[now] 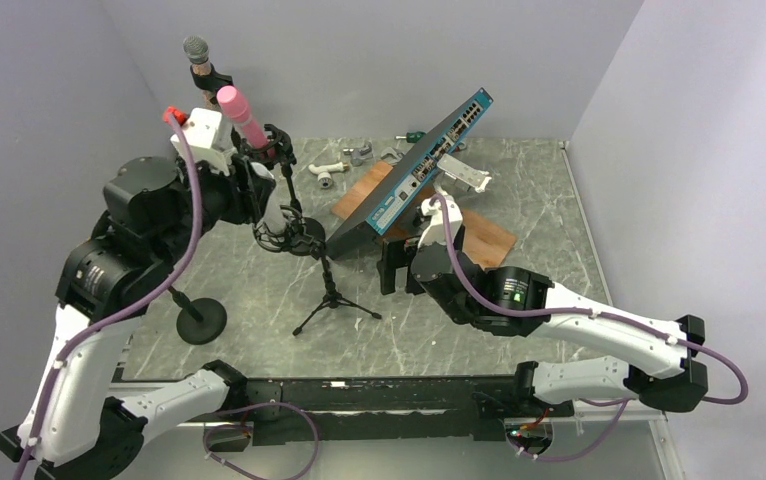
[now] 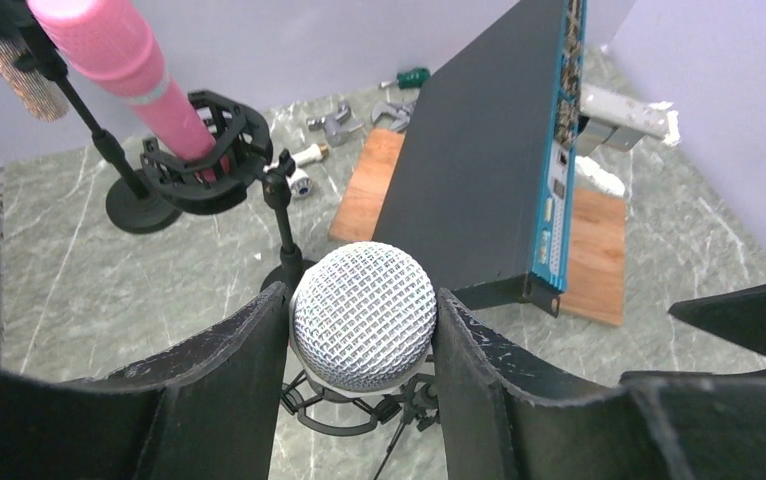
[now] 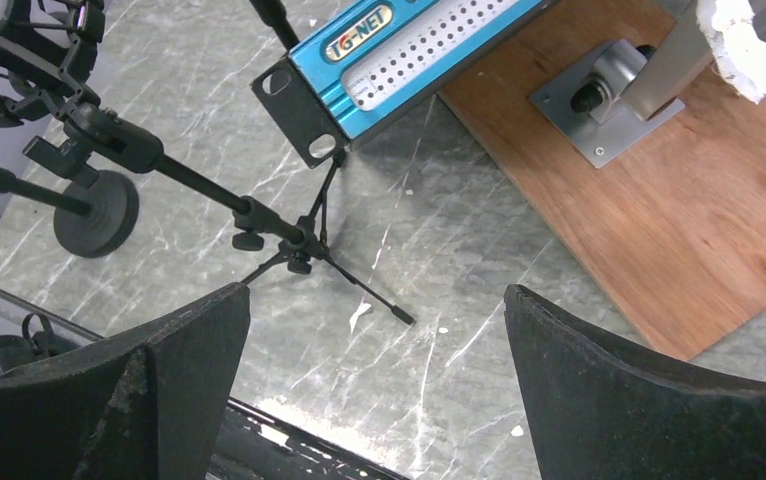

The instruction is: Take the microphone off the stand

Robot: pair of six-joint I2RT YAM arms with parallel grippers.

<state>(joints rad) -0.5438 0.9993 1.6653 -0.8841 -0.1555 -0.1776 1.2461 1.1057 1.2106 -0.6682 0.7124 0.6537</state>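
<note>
Obs: left fingers [image 2: 244,360] clamp the mesh head of the microphone [image 2: 363,315], touching both sides. The microphone sits in the shock mount [image 2: 344,408] on the tripod stand [image 3: 294,240]. The right fingers [image 3: 189,350] are spread wide and empty above the counter [image 3: 439,250].

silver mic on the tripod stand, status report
Left gripper shut on silver microphone. Right gripper open, empty. Microphone seated in shock mount. Network switch close beside it.

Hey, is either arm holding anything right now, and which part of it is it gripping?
The left gripper clamps the silver microphone by its mesh head, a finger on each side. The right gripper is open, holding nothing.
</note>
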